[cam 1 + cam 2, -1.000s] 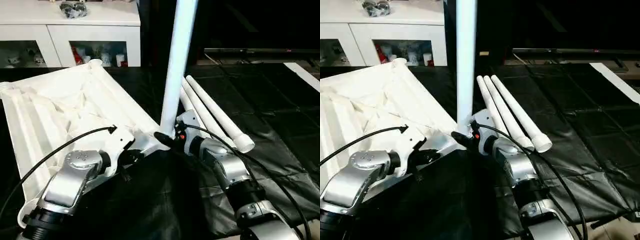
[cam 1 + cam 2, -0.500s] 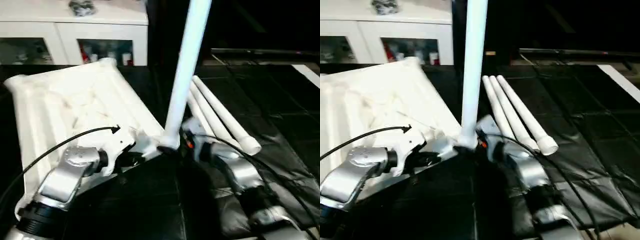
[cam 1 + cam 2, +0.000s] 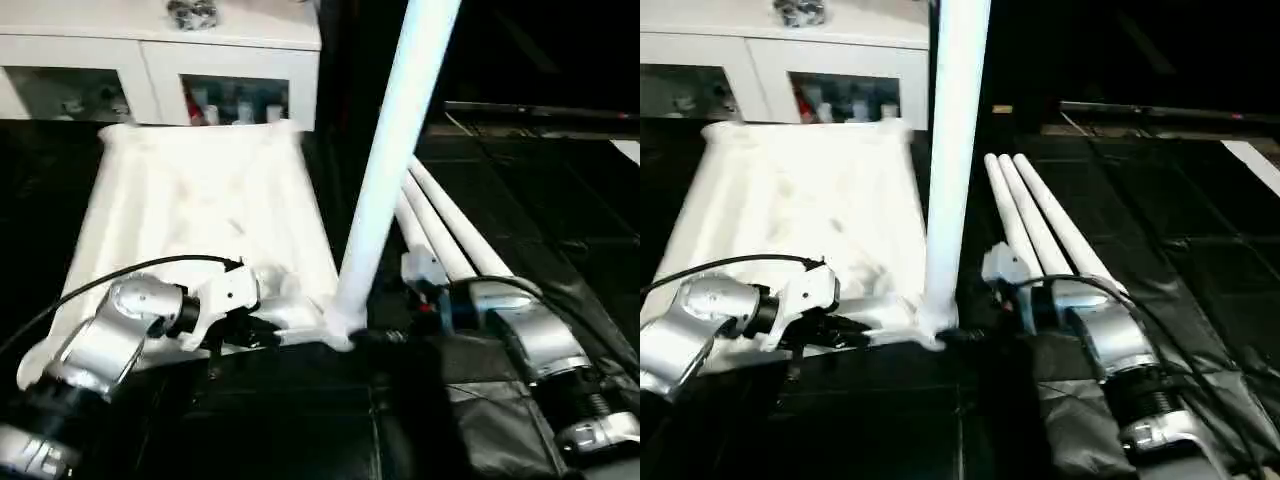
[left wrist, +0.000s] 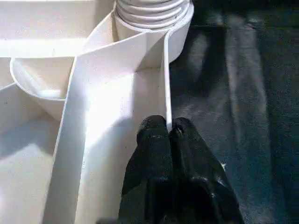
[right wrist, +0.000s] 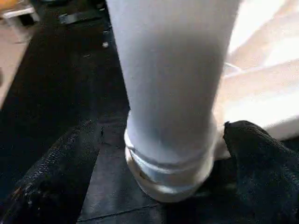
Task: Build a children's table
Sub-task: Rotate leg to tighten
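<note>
The children's table top [image 3: 200, 210] lies upside down on the black mat, ribbed underside up. One white leg [image 3: 385, 170] stands upright in its near right corner socket [image 3: 340, 325]. My left gripper [image 4: 168, 126] is shut on the thin rim wall of the top, just beside that socket. My right gripper [image 5: 161, 135] is open, with a black finger [image 5: 60, 168] on either side of the standing leg's base [image 5: 168, 154]. Three more legs [image 3: 450, 235] lie side by side on the mat to the right.
A white cabinet [image 3: 160, 50] with glass-fronted shelves stands at the back left, a small dark item [image 3: 195, 12] on top. The black mat [image 3: 530, 180] covers the floor to the right, wrinkled near my right forearm [image 3: 530, 340].
The camera has swung, so the whole picture has shifted. My right gripper's fingers have spread away from the base of the upright leg. My left gripper keeps its hold on the rim.
</note>
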You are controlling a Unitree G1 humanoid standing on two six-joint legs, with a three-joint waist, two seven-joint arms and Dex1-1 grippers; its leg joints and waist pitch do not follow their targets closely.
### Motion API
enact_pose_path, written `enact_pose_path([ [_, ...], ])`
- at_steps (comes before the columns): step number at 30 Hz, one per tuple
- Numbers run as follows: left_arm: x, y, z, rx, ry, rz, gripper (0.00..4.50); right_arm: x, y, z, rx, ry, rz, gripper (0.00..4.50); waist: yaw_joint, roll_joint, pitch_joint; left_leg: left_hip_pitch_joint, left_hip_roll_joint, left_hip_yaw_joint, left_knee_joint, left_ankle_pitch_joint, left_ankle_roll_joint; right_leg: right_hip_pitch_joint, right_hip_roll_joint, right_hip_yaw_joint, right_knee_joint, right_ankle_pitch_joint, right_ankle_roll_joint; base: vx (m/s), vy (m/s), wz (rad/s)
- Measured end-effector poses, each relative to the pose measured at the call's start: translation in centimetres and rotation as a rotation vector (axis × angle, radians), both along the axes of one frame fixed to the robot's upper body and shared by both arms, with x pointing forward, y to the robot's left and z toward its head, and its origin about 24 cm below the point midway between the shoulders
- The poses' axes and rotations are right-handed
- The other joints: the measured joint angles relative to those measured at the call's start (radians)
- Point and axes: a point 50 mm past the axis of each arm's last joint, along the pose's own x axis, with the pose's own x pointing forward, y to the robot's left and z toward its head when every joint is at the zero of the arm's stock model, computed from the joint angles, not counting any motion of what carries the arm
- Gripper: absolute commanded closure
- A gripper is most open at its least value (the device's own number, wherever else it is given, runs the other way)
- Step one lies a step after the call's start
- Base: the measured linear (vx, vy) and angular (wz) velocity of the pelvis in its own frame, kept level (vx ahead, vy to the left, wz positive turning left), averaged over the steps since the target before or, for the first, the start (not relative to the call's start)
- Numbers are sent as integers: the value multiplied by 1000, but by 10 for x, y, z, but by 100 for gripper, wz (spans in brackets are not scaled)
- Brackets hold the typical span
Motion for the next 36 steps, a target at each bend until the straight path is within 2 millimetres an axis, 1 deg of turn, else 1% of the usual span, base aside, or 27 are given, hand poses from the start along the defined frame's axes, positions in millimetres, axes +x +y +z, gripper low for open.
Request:
enact_pose_path([
  [1,0,-1,0,2,4,-13,450,0,1,0,-2,0,6,4,1,0,0,0,0,0,0,0,0,0,0,0,0,0,0,0,0,0],
  [2,0,-1,0,3,3,-24,450,-1,1,-1,-5,0,11,20,2,0,0,0,0,0,0,0,0,0,0,0,0,0,0,0,0,0],
  [3,1,-2,1,4,2,-37,450,-1,2,-2,-5,-3,16,20,3,0,0,0,0,0,1,0,0,0,0,0,0,0,0,0,0,0],
  [4,1,-3,1,5,2,-42,450,-1,3,-2,-4,-1,17,31,2,0,0,0,0,0,1,0,0,0,0,0,1,0,0,0,0,0],
  [8,3,-4,0,14,-4,-69,450,-1,8,-8,-13,9,30,48,3,0,0,0,0,0,1,0,0,1,0,0,1,0,0,0,0,0],
  [9,3,-4,0,13,-3,-73,450,-1,8,-9,-17,10,34,67,3,0,0,0,0,0,1,0,0,1,0,0,1,0,0,0,0,0],
  [10,3,-4,0,12,-2,-75,450,-1,8,-9,-18,9,35,67,3,0,0,0,0,0,1,0,0,1,0,0,1,0,0,0,0,0],
  [12,4,-4,0,14,-5,-79,450,-1,8,-9,-17,5,37,87,3,0,0,0,0,0,1,0,0,1,0,-1,1,0,0,0,0,0],
  [13,4,-4,0,14,-6,-80,450,-1,8,-9,-16,5,37,87,3,0,0,0,0,0,1,0,0,1,0,-1,1,0,0,0,0,0],
  [14,4,-4,0,15,-7,-81,450,-1,9,-9,-15,5,37,105,3,0,0,0,1,0,1,0,0,1,0,-1,1,0,0,0,0,0],
  [16,4,-3,0,15,-8,-82,450,-1,9,-9,-12,5,39,113,3,0,0,0,1,0,1,0,0,1,0,-1,2,0,0,0,0,0],
  [19,4,-3,-1,14,-11,-84,450,-2,9,-9,-9,4,41,146,3,0,0,1,1,0,1,0,0,1,0,-1,2,0,0,0,0,0],
  [20,4,-3,0,15,-10,-85,450,-2,9,-8,-8,1,43,146,3,0,0,1,1,0,1,0,0,1,0,-1,2,0,0,0,0,0],
  [21,4,-3,0,15,-10,-86,450,-2,10,-8,-8,0,43,159,3,0,0,1,1,0,1,0,0,1,0,-1,2,0,0,0,0,0],
  [28,5,-2,-1,-2,16,-53,450,-3,11,-9,5,22,30,174,4,1,-1,1,1,0,1,0,0,2,0,-2,2,0,0,0,0,0],
  [30,6,-4,-4,-47,40,32,450,-2,14,-12,31,26,-42,174,1,2,-1,2,1,0,2,0,-1,2,-1,-2,3,0,0,0,0,0],
  [32,10,-6,-7,-84,37,161,450,2,17,-17,67,22,-202,174,-5,2,0,3,2,0,3,1,-2,2,-1,-2,5,1,-1,0,0,0],
  [34,10,-9,-9,-97,28,216,450,7,20,-19,82,19,-307,174,-23,3,0,3,2,0,3,1,-2,2,-1,-2,5,2,-3,0,0,0],
  [36,7,-10,-10,-102,-3,298,450,11,30,-22,108,27,-415,175,-42,4,-1,3,2,0,1,1,-3,2,0,-2,5,2,-3,0,0,0],
])
